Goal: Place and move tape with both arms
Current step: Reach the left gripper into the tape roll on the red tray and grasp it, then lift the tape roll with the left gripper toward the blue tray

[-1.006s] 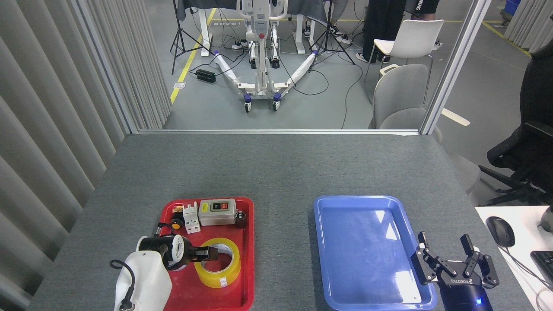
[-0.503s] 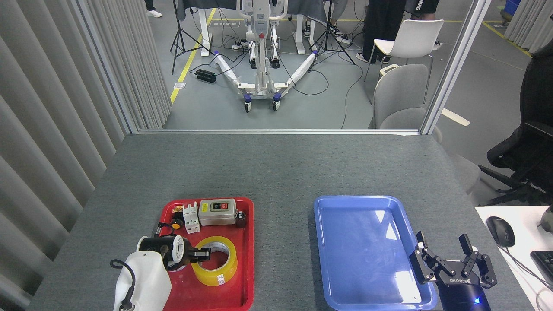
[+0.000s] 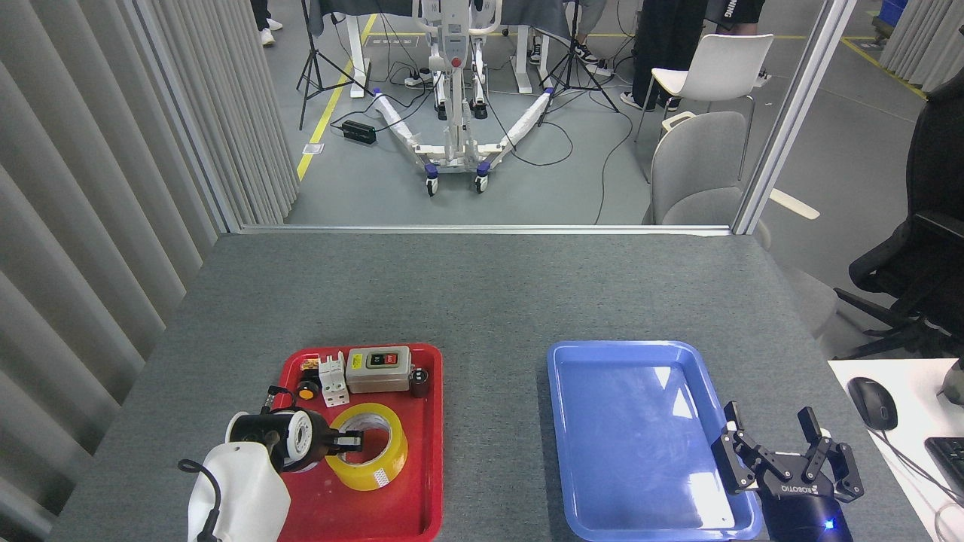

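One finger of the left gripper (image 3: 348,440) is hooked inside the tape (image 3: 367,446), in the red tray (image 3: 422,497); grip firmness cannot be told. It should be lifted straight. The right gripper (image 3: 783,459) is spread, empty.

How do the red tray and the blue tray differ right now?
The red tray holds the tape, a switch box and small parts; the blue tray holds nothing. The red tray is about the same size as the blue tray. The left gripper reaches into the red one; the right gripper is at the blue one's near corner. Both sit flat on the table.
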Controlling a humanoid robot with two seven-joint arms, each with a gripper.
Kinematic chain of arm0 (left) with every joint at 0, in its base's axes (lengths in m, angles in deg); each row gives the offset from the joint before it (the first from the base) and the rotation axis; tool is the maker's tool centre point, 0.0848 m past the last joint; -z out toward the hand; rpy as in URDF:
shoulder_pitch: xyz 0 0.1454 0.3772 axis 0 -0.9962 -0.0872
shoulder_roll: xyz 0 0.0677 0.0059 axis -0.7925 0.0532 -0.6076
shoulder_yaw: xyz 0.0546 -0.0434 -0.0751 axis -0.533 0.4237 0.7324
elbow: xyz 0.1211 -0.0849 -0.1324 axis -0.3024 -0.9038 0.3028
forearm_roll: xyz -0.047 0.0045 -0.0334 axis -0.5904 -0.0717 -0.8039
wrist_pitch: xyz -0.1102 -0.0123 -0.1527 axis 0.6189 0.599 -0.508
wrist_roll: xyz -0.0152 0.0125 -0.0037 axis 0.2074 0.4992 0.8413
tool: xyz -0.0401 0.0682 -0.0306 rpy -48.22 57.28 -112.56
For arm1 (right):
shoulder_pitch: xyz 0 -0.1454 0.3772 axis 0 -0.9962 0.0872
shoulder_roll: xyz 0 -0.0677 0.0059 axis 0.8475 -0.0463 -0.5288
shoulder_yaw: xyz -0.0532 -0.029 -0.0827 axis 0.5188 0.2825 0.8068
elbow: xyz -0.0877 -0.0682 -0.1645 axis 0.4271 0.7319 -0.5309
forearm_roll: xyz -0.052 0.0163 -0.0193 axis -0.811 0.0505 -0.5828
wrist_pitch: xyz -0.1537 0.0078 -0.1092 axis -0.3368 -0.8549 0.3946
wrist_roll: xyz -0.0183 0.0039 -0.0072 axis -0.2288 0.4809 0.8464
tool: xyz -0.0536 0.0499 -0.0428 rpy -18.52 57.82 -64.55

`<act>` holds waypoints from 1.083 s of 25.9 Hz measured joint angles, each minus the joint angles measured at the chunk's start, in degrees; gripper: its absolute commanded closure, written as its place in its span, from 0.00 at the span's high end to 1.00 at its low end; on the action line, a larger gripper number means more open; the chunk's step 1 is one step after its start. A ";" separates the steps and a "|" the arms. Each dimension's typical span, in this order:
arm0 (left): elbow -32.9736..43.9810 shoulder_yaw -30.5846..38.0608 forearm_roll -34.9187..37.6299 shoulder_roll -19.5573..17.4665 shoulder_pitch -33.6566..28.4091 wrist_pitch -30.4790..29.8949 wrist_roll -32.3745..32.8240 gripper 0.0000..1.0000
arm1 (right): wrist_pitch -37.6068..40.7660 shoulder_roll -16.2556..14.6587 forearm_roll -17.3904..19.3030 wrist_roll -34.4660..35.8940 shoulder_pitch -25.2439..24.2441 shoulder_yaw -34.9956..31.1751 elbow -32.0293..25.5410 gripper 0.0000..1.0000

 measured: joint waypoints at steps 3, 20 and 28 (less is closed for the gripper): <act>3.19 1.46 -6.86 0.95 -1.49 2.66 -0.64 0.00 | 0.03 0.11 0.00 0.04 -0.02 0.00 -0.01 1.00; 16.96 -1.48 -71.54 5.12 -12.15 5.68 -0.79 0.00 | 0.06 -0.08 0.21 0.17 -0.15 -0.01 -0.51 1.00; 15.87 -4.34 -71.82 8.38 -12.91 4.75 -1.48 0.00 | 11.21 -0.42 6.47 -3.17 1.68 0.02 0.04 1.00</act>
